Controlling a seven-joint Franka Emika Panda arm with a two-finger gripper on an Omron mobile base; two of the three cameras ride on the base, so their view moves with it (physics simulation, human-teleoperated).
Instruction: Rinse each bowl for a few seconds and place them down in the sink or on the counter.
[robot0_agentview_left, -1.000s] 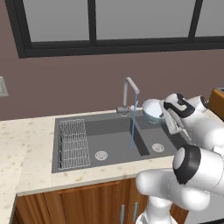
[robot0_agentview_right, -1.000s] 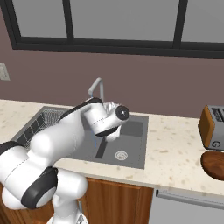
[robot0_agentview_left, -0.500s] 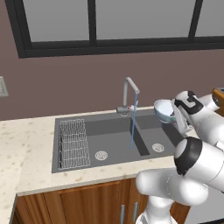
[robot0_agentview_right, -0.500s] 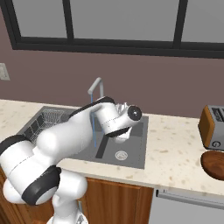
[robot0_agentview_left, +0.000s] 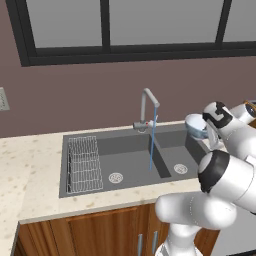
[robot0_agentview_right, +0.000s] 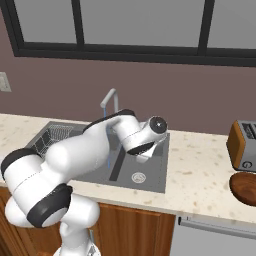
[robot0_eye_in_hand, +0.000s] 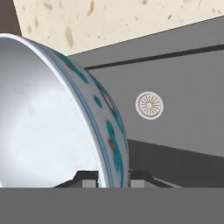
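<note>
A pale blue-grey bowl (robot0_agentview_left: 195, 125) hangs tilted on its side above the right end of the sink (robot0_agentview_left: 125, 150), to the right of the tap's water stream (robot0_agentview_left: 152, 142). My gripper (robot0_agentview_left: 205, 130) is shut on its rim. In the hand view the bowl (robot0_eye_in_hand: 52, 118) shows a glossy white inside and a teal-patterned outside. There its rim is pinched in my gripper (robot0_eye_in_hand: 113, 177), between the two dark fingertips (robot0_eye_in_hand: 141, 177). Beyond it lie a dark basin with a round silver drain (robot0_eye_in_hand: 149, 105) and the beige counter (robot0_eye_in_hand: 131, 17).
The curved silver tap (robot0_agentview_left: 148, 106) runs water into the sink near the divider. A wire rack (robot0_agentview_left: 84, 162) fills the left end of the left basin. On the right counter (robot0_agentview_right: 200, 170) stand a toaster (robot0_agentview_right: 243, 145) and a brown wooden dish (robot0_agentview_right: 245, 187).
The arm has carried the bowl to the right, away from the water stream and toward the right end of the sink. The grip has stayed shut.
</note>
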